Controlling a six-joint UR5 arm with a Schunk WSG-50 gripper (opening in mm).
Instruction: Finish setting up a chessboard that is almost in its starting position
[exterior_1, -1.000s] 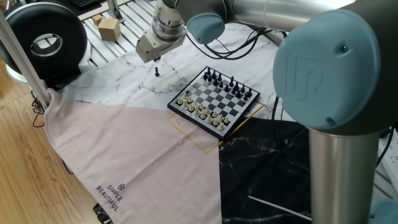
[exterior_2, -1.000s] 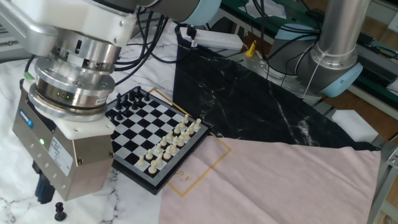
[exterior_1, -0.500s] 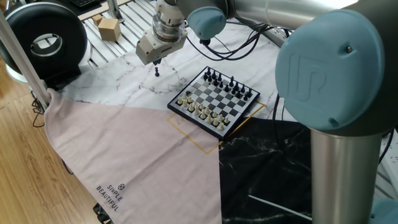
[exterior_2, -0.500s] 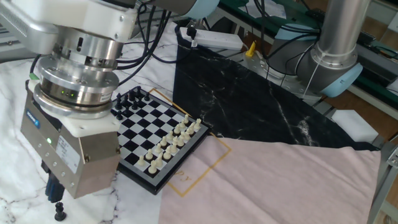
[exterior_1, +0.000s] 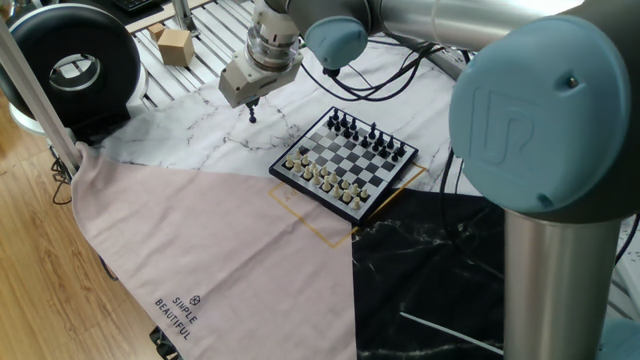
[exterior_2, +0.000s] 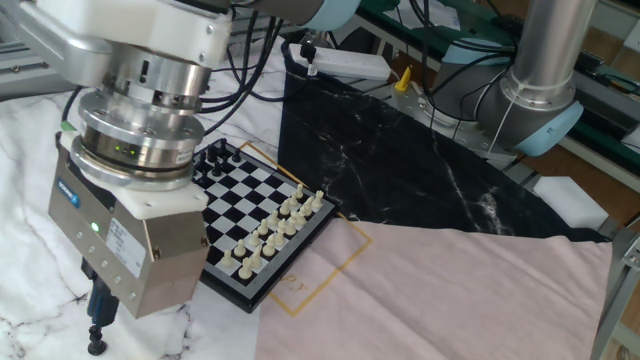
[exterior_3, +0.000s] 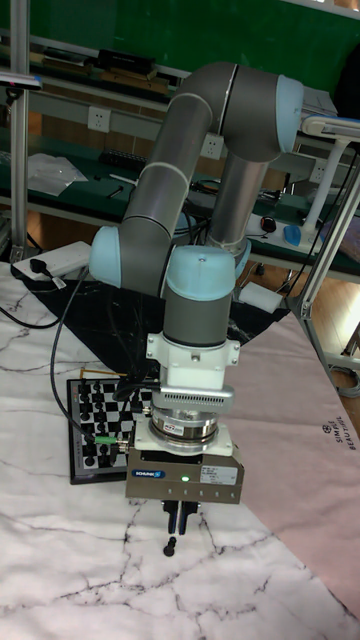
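Note:
The chessboard (exterior_1: 345, 165) lies on the marble-print cloth, with black pieces on its far rows and cream pieces on its near rows; it also shows as the chessboard (exterior_2: 262, 200) and the chessboard (exterior_3: 78, 462). A lone black piece (exterior_1: 253, 116) stands upright off the board to its left, the same black piece (exterior_2: 96, 341) and black piece (exterior_3: 172, 546) in the other views. My gripper (exterior_3: 181, 520) hangs straight above it, fingertips a little over its top, gripper (exterior_1: 250, 101), gripper (exterior_2: 100, 306). The dark fingers stand a narrow gap apart with nothing between them.
A pink cloth (exterior_1: 210, 250) and a black marble-print cloth (exterior_1: 430, 270) adjoin the white marble cloth. A black round device (exterior_1: 70, 65) and a small cardboard box (exterior_1: 174, 45) sit at the far left. Cables (exterior_2: 250, 60) trail behind the board.
The gripper has shifted slightly, closing the distance to the lone black piece. The piece and the board have not moved.

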